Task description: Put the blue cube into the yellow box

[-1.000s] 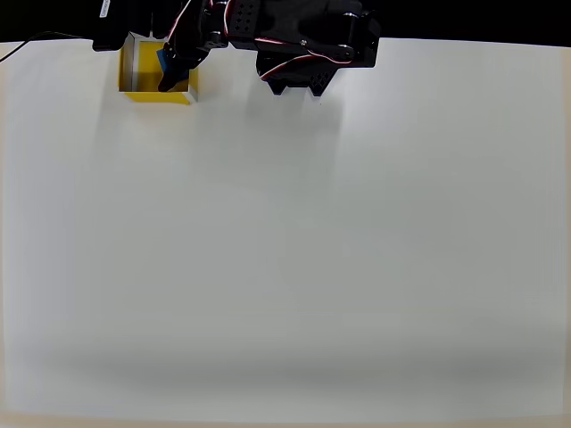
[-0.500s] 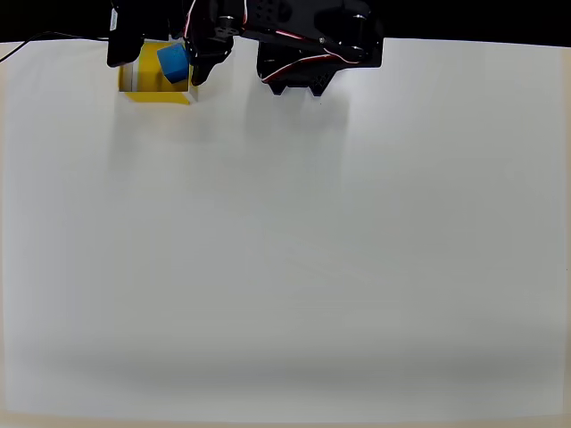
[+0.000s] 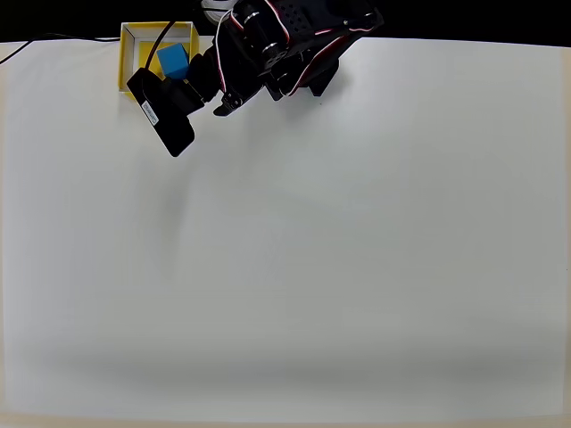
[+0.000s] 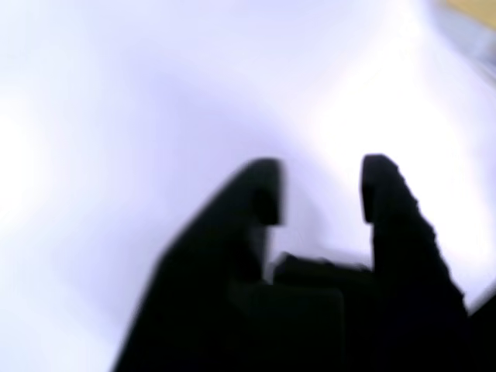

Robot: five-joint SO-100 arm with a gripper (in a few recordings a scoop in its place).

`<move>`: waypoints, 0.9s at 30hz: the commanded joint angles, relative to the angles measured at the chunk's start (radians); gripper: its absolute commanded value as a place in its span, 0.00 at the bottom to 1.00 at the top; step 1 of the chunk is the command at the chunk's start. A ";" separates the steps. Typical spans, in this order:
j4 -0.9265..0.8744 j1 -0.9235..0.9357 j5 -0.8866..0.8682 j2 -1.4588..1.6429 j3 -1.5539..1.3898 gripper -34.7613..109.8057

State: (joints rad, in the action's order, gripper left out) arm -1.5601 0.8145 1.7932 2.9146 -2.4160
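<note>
The table (image 3: 357, 250) is bare. The box (image 3: 129, 36) sits at its far-left corner, cube (image 3: 173, 61) inside. The gripper (image 4: 318, 186), nearly closed and empty, hangs beside the box; a low swing could knock its wall.

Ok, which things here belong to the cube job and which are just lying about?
Part of the job:
- blue cube, sitting inside the box
- yellow box
- gripper, nearly closed and empty

Just lying about:
- black cable at the table's far edge
</note>
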 commanded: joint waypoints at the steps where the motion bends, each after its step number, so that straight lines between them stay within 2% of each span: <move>1: 0.104 -0.232 -0.020 0.049 -0.089 0.24; 6: 0.264 -0.500 -0.060 0.147 -0.284 0.24; 11: 0.264 -0.692 -0.074 0.331 -0.445 0.24; 20: 0.371 -0.746 -0.048 0.428 -0.727 0.24; 27: 0.272 -0.767 -0.048 0.428 -0.729 0.24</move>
State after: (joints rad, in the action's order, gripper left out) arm -1.2548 0.0430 1.7288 3.3195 -3.1186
